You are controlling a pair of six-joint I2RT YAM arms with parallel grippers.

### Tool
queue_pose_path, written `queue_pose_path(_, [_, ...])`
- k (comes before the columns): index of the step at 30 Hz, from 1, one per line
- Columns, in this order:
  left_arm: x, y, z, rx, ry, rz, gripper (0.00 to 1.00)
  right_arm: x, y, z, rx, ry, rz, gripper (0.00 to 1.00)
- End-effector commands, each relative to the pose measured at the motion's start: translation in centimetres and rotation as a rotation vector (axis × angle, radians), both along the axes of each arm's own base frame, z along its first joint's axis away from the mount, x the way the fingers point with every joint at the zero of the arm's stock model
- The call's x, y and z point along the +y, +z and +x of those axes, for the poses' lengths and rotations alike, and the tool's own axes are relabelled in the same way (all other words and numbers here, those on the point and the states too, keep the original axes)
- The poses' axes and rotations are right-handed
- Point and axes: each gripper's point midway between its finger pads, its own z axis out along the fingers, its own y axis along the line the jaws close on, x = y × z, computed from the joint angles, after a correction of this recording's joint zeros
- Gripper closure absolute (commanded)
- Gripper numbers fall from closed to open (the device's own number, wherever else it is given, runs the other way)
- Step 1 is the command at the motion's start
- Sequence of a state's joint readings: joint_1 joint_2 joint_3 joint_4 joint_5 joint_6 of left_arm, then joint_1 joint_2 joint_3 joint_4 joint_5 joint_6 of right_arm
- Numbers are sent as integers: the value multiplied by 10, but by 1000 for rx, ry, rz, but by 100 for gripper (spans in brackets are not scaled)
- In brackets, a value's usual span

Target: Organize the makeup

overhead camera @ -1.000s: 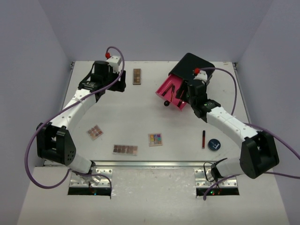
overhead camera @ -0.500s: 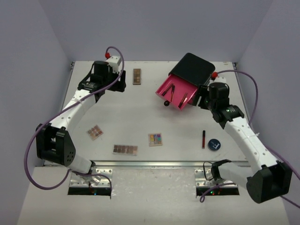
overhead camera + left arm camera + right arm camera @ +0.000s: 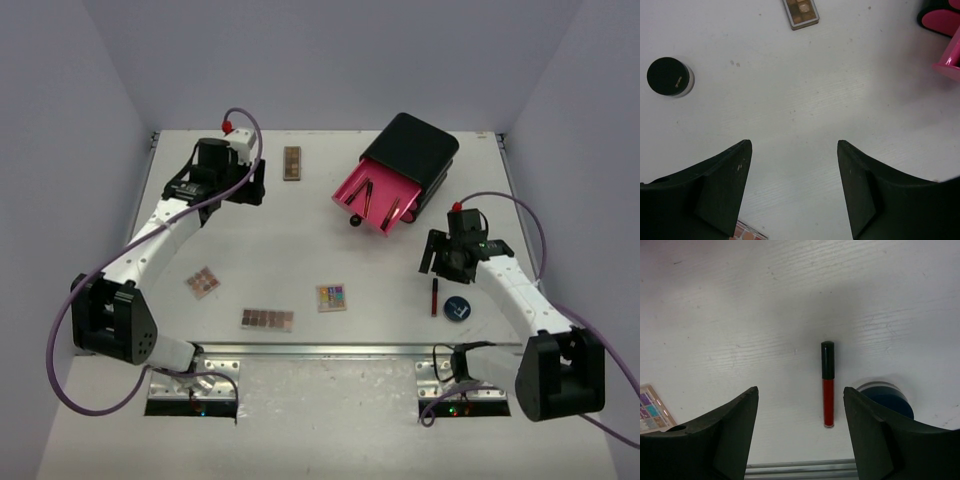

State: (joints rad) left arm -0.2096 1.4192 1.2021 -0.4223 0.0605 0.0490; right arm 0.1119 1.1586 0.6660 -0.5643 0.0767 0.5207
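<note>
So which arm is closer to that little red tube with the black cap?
Right. The right gripper hangs open right by the red tube; the left gripper is across the table, near the far left corner.

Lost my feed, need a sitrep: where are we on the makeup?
Open and empty: left gripper over table, right gripper above red tube. Beside tube, round compact, not touching. Nothing blocking.
</note>
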Motion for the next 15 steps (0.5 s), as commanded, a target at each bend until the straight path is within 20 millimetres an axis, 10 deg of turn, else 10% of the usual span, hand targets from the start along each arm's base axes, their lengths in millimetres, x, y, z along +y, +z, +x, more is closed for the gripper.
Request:
queue_pose_path(1, [6,21,-4,-57,6,-2,33,9,-4,7,-11,-7,66,31])
queue_pose_path(15, [4,30,-8,-92,-6,-12,33,3,-44,-9,102,-45,40,38])
